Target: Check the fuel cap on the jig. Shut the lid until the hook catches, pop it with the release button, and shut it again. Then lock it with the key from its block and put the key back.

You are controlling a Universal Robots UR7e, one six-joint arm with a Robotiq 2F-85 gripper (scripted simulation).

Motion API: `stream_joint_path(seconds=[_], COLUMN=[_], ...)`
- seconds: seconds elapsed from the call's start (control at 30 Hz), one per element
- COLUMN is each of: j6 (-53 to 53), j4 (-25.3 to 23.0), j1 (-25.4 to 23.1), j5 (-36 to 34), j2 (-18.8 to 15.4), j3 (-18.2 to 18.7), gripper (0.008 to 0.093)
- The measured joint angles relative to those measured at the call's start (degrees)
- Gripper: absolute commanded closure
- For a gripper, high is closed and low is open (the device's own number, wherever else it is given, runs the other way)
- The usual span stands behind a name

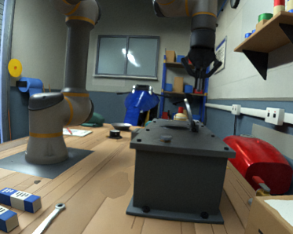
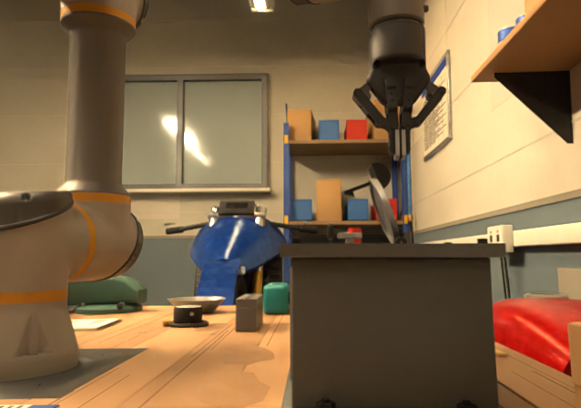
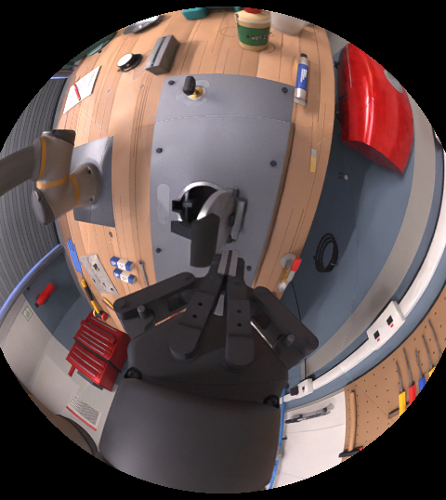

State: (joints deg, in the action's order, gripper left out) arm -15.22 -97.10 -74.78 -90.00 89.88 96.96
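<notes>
The fuel cap lid (image 2: pixel 382 202) stands nearly upright on its hinge above the round opening (image 3: pixel 192 203) in the top of the dark grey jig (image 1: pixel 182 169). My gripper (image 2: pixel 399 151) hangs just above the lid's upper edge, closed and holding nothing. A dark round button (image 1: pixel 165 138) sits on the jig's top toward the near side. At the far end of the top, the key (image 3: pixel 188 85) with its dark handle stands over a yellow ring. A small grey block (image 2: pixel 248 312) rests on the bench beyond the jig.
A red fuel tank (image 1: pixel 259 161) lies on the bench right of the jig, with a cardboard box (image 1: pixel 274 216) in front of it. My arm's base (image 1: pixel 48 129) stands to the left. Small blue-and-white boxes (image 1: pixel 19 199) and a wrench (image 1: pixel 48 218) lie near the front edge.
</notes>
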Motion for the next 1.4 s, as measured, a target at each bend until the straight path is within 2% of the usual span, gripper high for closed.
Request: stream_joint_path(seconds=[1.4], j6=[0.0], j4=[-1.3], j1=[0.0], j5=[0.0], j2=[-0.2], j3=[1.2], gripper=[0.0934])
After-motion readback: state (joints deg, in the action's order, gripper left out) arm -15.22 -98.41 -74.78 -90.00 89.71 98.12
